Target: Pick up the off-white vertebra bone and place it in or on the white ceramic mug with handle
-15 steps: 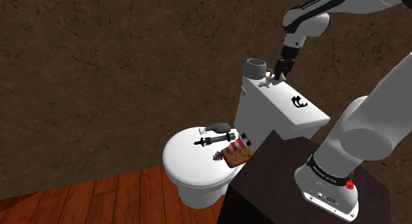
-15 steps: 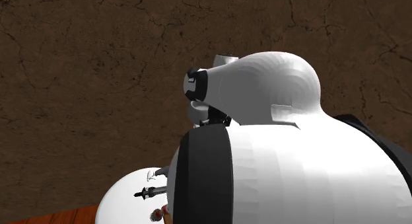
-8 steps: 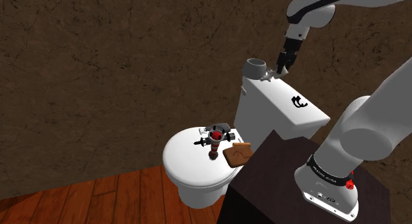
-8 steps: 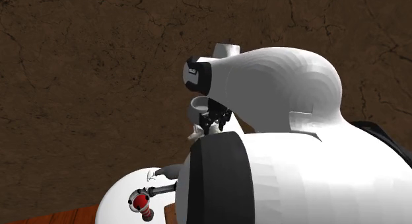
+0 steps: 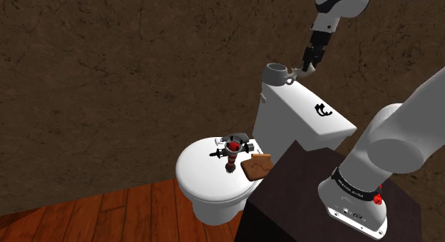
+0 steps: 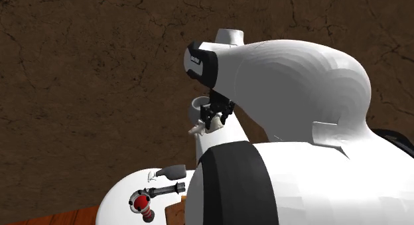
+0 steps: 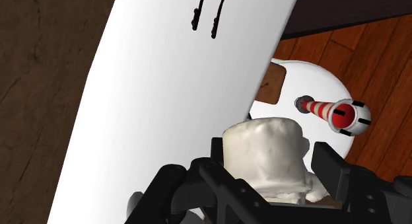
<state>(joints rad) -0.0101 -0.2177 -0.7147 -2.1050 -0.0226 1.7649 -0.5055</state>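
Bone [image 7: 264, 153] is pinched in the end effector [image 5: 306, 68] and held aloft just beside the handle of the mug [image 5: 274, 71], which is set on a toilet tank [image 5: 307, 123].

White toilet [image 5: 277, 126], wooden floor [image 5: 85, 215]

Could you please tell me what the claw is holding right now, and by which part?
The claw clasps the off-white vertebra bone by its opposite sides.
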